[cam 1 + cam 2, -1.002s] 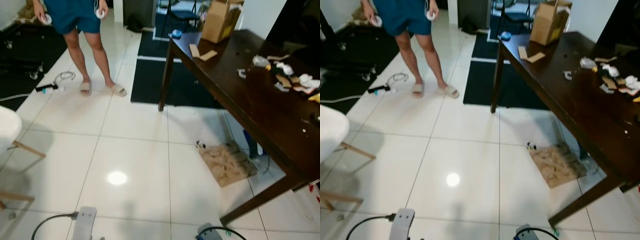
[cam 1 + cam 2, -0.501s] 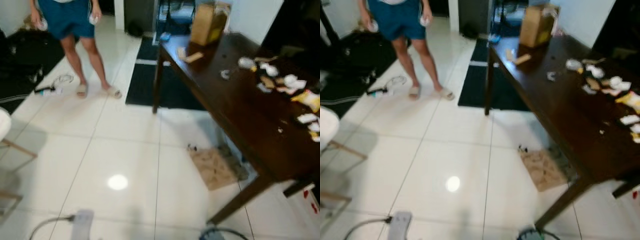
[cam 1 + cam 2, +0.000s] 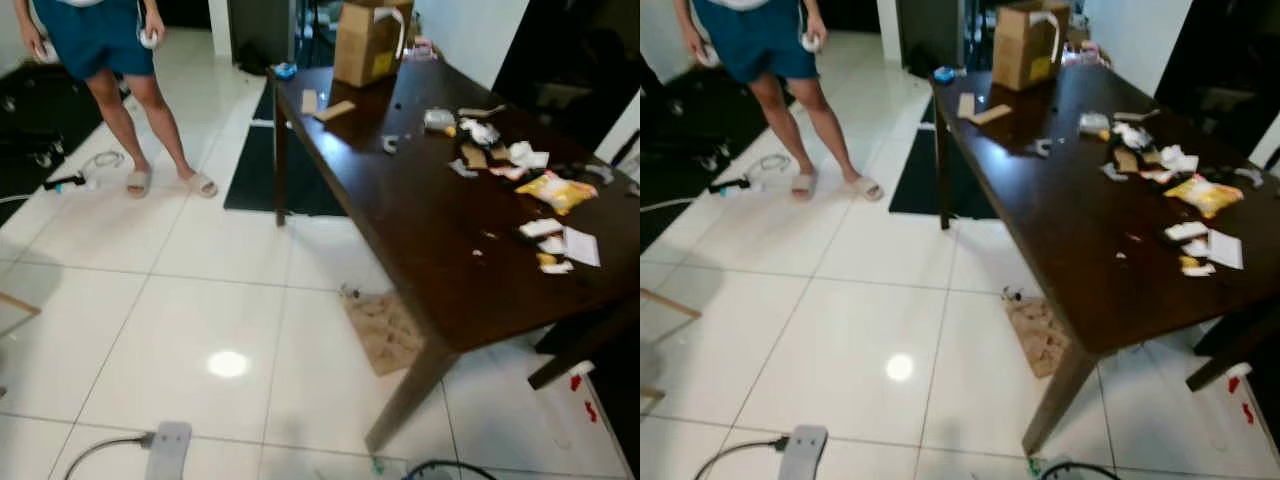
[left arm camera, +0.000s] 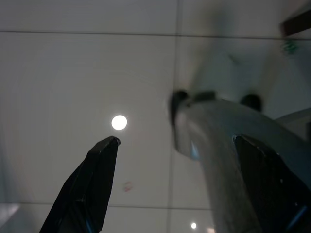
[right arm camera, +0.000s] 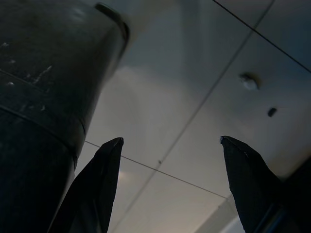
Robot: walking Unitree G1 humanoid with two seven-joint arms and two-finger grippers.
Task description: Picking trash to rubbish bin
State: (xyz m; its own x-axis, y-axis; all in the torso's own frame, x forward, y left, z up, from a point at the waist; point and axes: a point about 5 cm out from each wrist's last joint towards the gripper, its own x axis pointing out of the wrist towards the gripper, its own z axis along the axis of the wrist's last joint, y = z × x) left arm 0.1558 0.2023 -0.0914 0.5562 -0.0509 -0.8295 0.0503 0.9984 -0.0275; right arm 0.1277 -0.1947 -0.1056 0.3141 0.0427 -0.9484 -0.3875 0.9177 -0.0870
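Facing littered dark table point(image 3: 430, 230), tiled floor point(image 3: 180, 330)

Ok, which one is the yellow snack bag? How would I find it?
Look at the long dark wooden table. On its right side is a scatter of small wrappers and papers. The yellow snack bag is the crinkly bright yellow one; its neighbours are mostly white or brown.
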